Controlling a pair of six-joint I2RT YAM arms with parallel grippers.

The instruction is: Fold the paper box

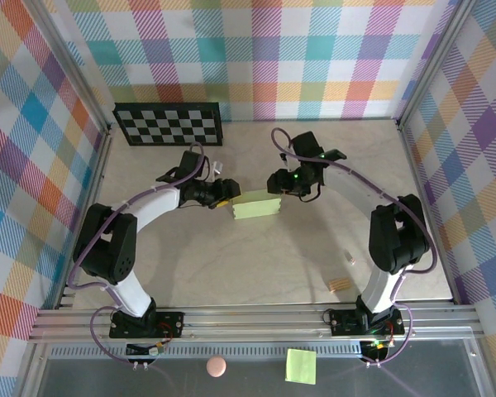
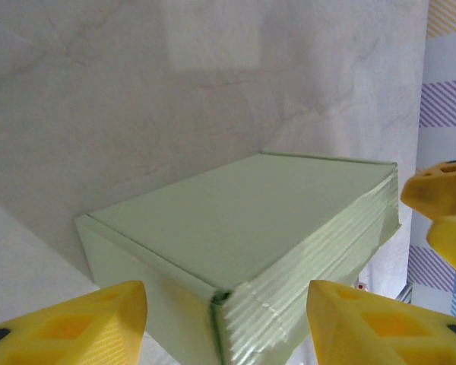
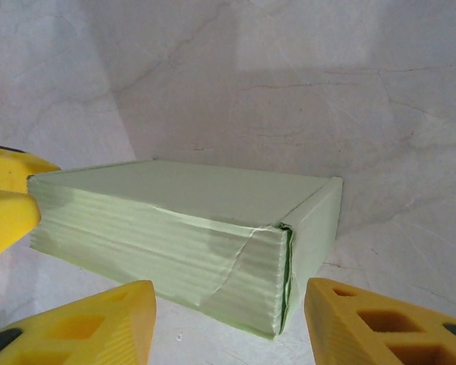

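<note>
Pale lime-green card paper box sat folded shut
Left gripper, right gripper: jaws stood apart, holding nothing; best withdrawn straight, clear of corners

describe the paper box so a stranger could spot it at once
On the pale marbled table, look at the middle, between the left claw and the right claw. There sits the closed pale lime-green card box, paler and thicker than the bright-green square sticky note beyond the front rail.

Closed paper box on table; left gripper jaws spread, straddling near corner.
</note>
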